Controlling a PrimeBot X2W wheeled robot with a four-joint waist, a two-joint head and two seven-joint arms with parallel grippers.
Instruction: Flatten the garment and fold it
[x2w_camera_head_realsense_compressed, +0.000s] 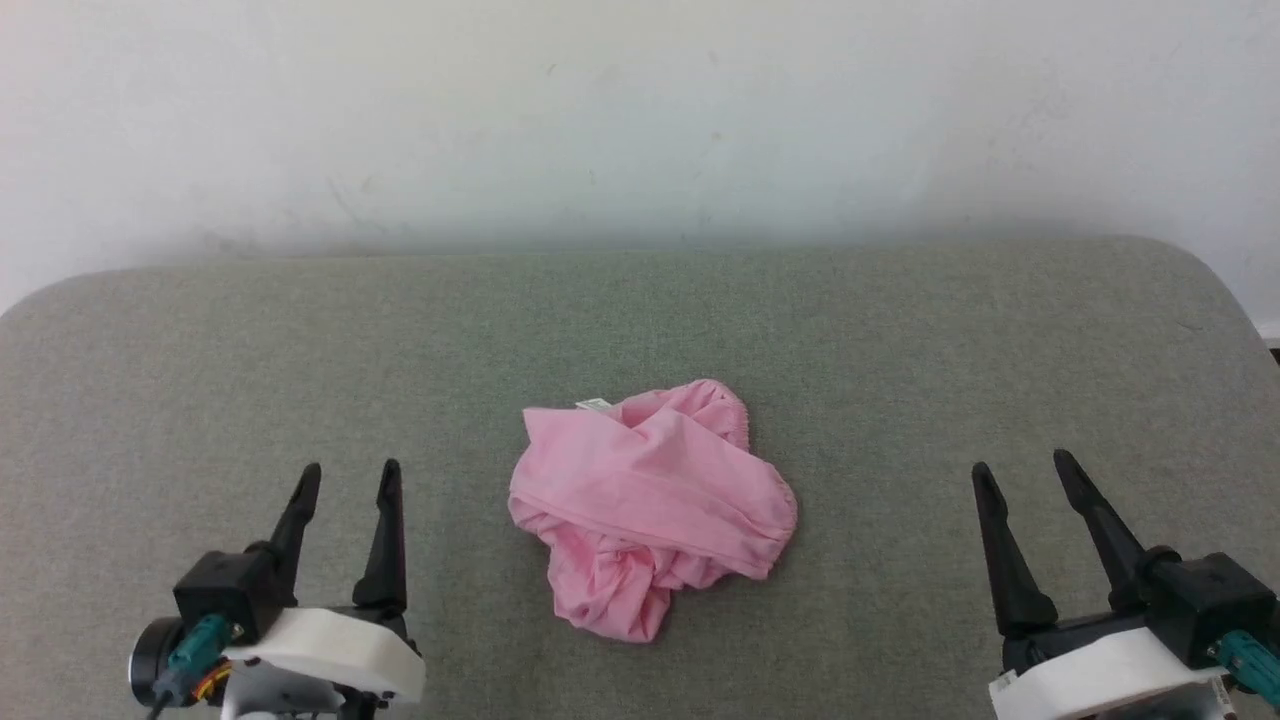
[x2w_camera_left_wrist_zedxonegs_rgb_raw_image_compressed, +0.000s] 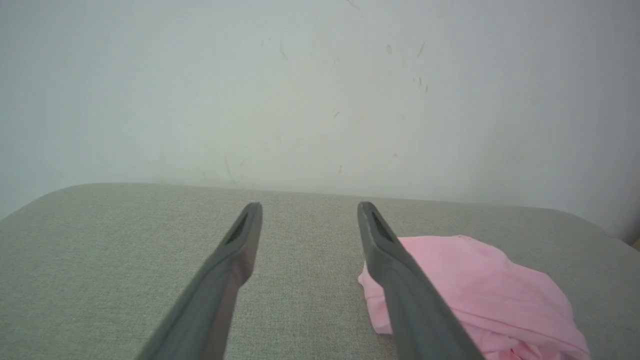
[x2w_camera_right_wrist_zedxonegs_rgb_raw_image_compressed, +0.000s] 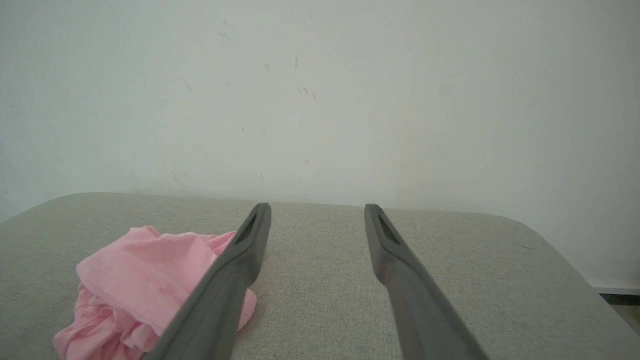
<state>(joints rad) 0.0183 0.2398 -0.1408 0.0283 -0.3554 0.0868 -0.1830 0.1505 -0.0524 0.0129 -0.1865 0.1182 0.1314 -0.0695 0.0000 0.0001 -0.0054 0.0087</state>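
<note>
Head view: left pincer (x2w_camera_head_realsense_compressed: 351, 465) and right pincer (x2w_camera_head_realsense_compressed: 1021, 462) released, aimed forward, either side of crumpled garment (x2w_camera_head_realsense_compressed: 650, 500).

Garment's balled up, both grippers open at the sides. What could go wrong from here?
The garment is a layered heap: a pinch may catch several layers and lift a wad. Most of its edges are folded in, so corners may be misjudged. The left gripper and right gripper sit wide of it; uneven grabs could drag it sideways.
</note>
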